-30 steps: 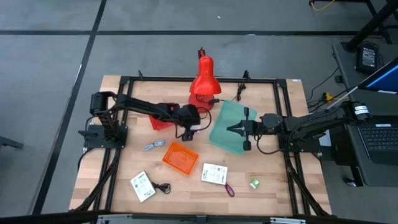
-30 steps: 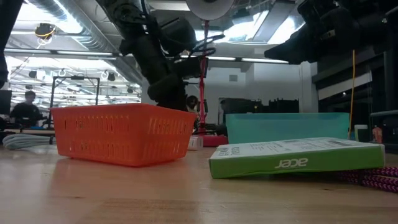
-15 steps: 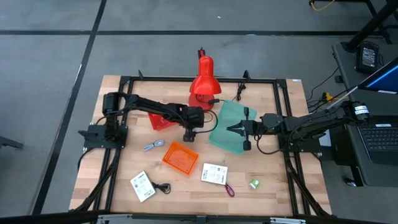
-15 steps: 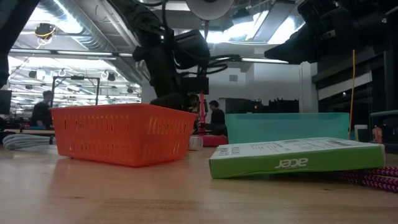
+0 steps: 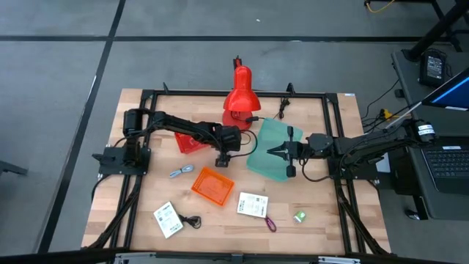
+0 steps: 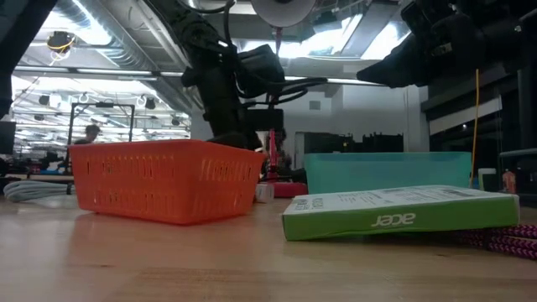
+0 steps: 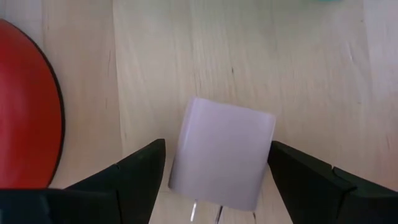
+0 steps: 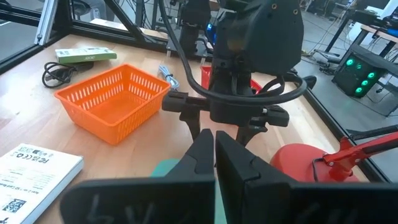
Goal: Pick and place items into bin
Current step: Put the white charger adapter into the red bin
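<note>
Beside the red lamp base [image 7: 28, 106], left gripper [image 7: 214, 171] points down, jaws wide astride the pale cube [image 7: 222, 160].

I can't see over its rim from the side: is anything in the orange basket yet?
Empty. From above, the orange basket shows only its own mesh floor; the cards lie outside it on the table.

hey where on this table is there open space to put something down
Bare wood lies along the left edge, between the left arm's base and the near-left card, and at the near-right corner beyond the green piece. The middle, around the orange basket, is crowded.
</note>
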Motion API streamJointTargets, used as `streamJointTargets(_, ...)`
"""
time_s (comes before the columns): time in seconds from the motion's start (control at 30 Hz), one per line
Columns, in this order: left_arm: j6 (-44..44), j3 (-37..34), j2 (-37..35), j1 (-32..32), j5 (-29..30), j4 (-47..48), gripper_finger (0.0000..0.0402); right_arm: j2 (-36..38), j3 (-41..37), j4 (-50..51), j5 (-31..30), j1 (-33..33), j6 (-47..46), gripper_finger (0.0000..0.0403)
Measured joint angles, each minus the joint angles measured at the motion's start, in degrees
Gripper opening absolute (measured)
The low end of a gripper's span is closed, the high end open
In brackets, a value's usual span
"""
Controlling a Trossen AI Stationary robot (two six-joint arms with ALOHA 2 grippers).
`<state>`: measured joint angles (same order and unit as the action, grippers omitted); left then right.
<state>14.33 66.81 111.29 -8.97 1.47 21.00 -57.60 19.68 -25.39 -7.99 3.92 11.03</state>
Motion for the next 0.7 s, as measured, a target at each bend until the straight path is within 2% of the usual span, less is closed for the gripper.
streamJointTargets(0.17, 0.0, 0.0, 0.1, 0.0, -0.2, 0.1, 0.0262, 0.0, 0.0, 0.0, 0.0, 0.0, 0.0, 0.0000)
streamJointTargets(0.37, 0.0, 0.0, 0.1, 0.1, -0.4, 1.1, 0.0195, 0.0, 0.0, 0.0, 0.0, 0.0, 0.0, 0.0000)
streamJointTargets(0.7, 1.8, -0.5, -2.6, 0.0, 0.5, 2.8, 0.0191, 0.0, 0.0, 0.1, 0.0, 0.0, -0.1, 0.0000)
